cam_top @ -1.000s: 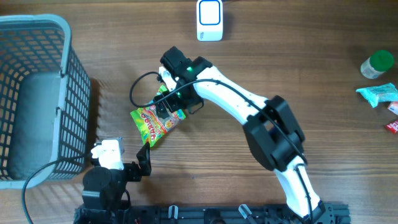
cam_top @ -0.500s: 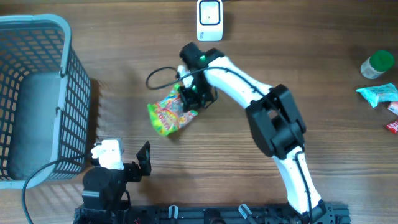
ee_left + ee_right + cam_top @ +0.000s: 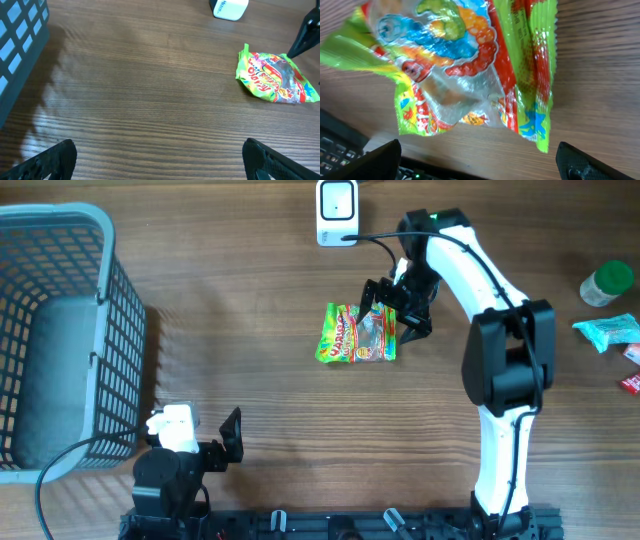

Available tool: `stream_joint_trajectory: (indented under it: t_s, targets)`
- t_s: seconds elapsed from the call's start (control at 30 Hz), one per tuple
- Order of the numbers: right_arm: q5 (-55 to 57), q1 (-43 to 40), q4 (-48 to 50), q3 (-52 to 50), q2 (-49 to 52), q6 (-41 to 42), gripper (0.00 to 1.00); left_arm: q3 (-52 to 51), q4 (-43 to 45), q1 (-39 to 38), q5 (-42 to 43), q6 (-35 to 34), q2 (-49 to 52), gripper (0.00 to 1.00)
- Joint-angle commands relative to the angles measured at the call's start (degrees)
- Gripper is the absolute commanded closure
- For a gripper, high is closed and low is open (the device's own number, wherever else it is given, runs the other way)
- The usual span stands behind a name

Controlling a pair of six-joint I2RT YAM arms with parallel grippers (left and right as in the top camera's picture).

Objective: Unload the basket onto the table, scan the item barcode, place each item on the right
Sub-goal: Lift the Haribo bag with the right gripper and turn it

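One candy bag (image 3: 357,334) lies flat just beneath the right pincer (image 3: 394,309), jaws spread apart

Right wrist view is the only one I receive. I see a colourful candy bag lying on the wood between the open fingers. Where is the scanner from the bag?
Observer: The white scanner stands at the far edge of the table, beyond the candy bag and not touching it.
Operator: Is the left arm near the bag?
Observer: No. The left gripper is open, back near the robot's base, with bare wood between it and the bag.
Operator: What else is on the table?
Observer: A grey basket is on the left side. At the right edge there are a green-capped bottle and some small packets.
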Motion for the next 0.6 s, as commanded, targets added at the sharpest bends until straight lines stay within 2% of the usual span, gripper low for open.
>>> stream_joint_trajectory:
  t_s: [0.0, 0.07, 0.2, 0.33, 0.47, 0.57]
  targets:
    - [10.32, 0.63, -0.26, 1.11, -7.32, -1.44, 0.00, -0.26, 0.13, -0.31, 0.46, -0.31, -0.44, 0.00]
    - [14.56, 2.69, -0.04, 1.11, -10.08, -5.86, 0.00, -0.26, 0.13, -0.33, 0.44, -0.31, -0.44, 0.00]
    - [24.00, 12.17, 5.40, 0.42, -11.54, -13.31, 0.00, -0.26, 0.13, -0.31, 0.46, -0.31, -0.44, 0.00]
    - [33.22, 21.35, 18.38, -8.61, -11.47, -16.24, 0.00, -0.26, 0.13, -0.33, 0.46, -0.31, -0.44, 0.00]
    - [34.84, 25.81, 25.53, -16.35, -11.47, -20.52, 0.00, -0.26, 0.13, -0.31, 0.46, -0.31, -0.44, 0.00]
    - [42.53, 28.92, 29.40, -19.87, -11.45, -22.45, 0.00, -0.26, 0.13, -0.31, 0.46, -0.31, -0.44, 0.00]
